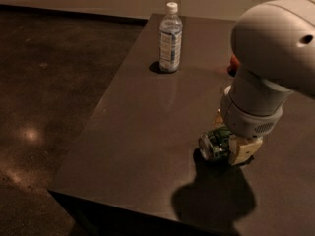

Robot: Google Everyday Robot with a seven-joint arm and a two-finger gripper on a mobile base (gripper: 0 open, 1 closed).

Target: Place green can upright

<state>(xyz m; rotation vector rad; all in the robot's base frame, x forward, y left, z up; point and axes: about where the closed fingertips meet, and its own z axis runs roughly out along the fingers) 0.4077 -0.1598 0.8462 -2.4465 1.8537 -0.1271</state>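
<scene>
The green can [214, 144] lies on its side on the dark table [147, 127], near the front right, with its silver end facing me. My gripper [228, 139] reaches down from the large white arm [268, 68] and straddles the can. One pale finger [244, 150] presses against the can's right side. The other finger [217, 114] shows only as a sliver behind the can. The jaws are closing on the can, which still rests on the table.
A clear plastic water bottle [171, 37] with a white cap stands upright at the back of the table. A red object [233, 63] peeks out from behind the arm. The table's left and front edges drop to a dark floor [44, 107].
</scene>
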